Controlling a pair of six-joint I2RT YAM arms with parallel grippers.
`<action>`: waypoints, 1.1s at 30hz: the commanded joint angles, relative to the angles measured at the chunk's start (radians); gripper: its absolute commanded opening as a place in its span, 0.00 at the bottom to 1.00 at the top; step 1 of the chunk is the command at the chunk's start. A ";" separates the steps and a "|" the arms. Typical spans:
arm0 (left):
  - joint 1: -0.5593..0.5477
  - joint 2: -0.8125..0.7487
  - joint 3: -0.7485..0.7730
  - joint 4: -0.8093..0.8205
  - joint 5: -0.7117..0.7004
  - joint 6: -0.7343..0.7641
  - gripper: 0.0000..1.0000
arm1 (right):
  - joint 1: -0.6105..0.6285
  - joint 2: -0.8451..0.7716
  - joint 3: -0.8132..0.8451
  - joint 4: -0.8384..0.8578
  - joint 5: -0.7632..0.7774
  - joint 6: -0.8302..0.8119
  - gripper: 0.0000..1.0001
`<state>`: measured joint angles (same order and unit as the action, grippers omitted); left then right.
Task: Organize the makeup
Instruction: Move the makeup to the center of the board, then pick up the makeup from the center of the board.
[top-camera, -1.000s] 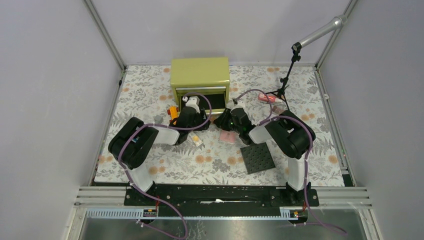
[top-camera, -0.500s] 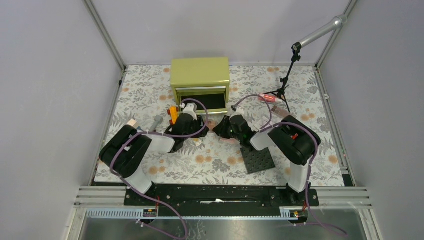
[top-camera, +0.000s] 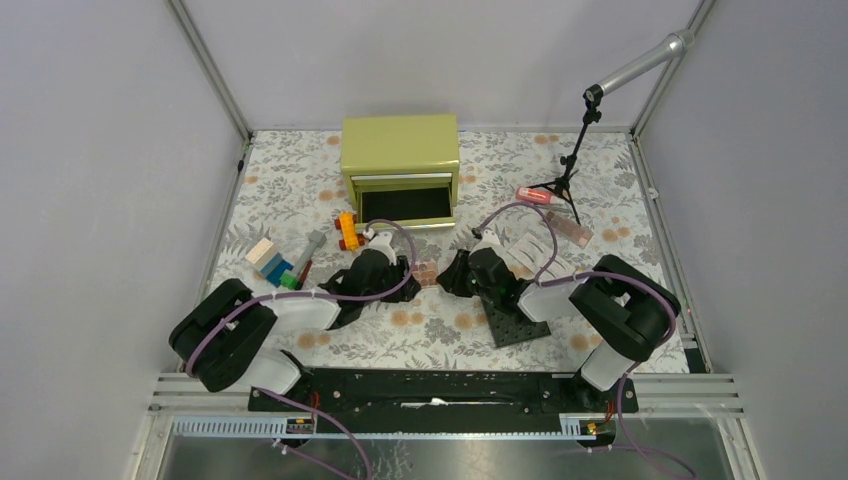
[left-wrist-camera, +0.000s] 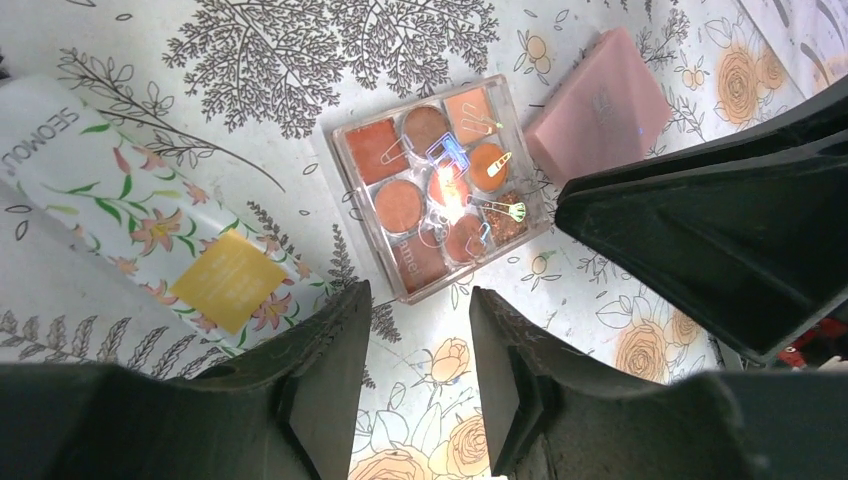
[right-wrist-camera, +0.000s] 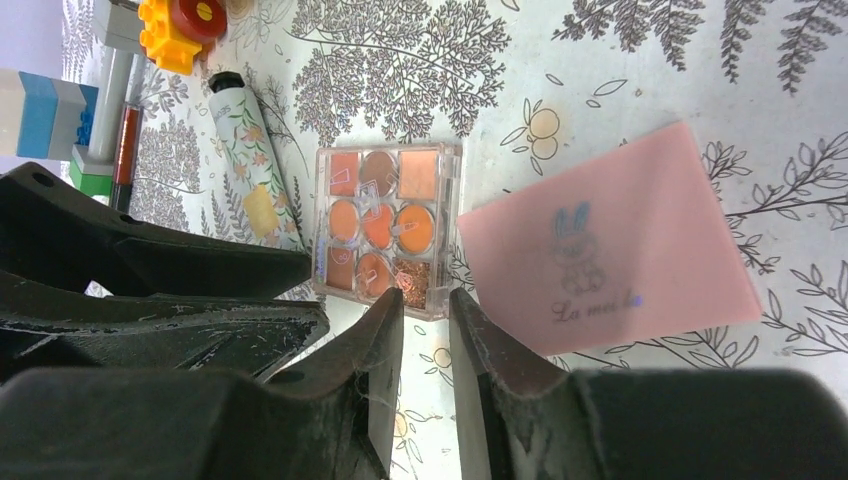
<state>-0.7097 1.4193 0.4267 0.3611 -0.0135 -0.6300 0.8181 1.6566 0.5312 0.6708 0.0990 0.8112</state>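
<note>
Item: eyeshadow palette (left-wrist-camera: 437, 187). Clear square case, nine pans in orange and brown, flat on the flowered tablecloth (top-camera: 280, 180), between the two arms' fingers.

Neighbours: pink compact (right-wrist-camera: 610, 245) just beside one edge, contact not certain; cream tube (left-wrist-camera: 150, 225) near the opposite side, apart.

State of left gripper (left-wrist-camera: 415, 385): narrow gap, nothing held, aimed at the palette's near corner.

State of right gripper (right-wrist-camera: 425, 365): a mere slit, likewise empty, facing the palette from the other side.

Likely destination: open drawer (top-camera: 405, 205) of the green box (top-camera: 400, 145), well apart from the palette.

Step in hand, by judgement: pick-up of the palette, not yet begun.

Handling notes:
- Use one arm only; keep the other clear.
- Widen the fingers past the case before descent.
- Square the wrist to two opposite edges, not a corner.
- Go low: thin, hard, slippery plastic, little to bite on.
- Close gently.
- Avoid the side next to the compact, for fear of dragging it along.
</note>
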 joint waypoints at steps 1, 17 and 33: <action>-0.005 -0.042 0.022 -0.030 -0.027 -0.002 0.47 | 0.007 -0.050 0.001 -0.001 0.034 0.004 0.32; -0.005 -0.252 0.172 -0.319 -0.241 0.023 0.60 | 0.007 -0.038 0.157 -0.212 0.047 -0.174 0.68; -0.002 -0.272 0.822 -0.996 -0.477 0.153 0.99 | 0.085 0.123 0.549 -0.708 0.186 -0.232 0.86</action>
<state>-0.7116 1.1217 1.0554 -0.4232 -0.3977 -0.5312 0.8642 1.7233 0.9623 0.1654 0.1745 0.5732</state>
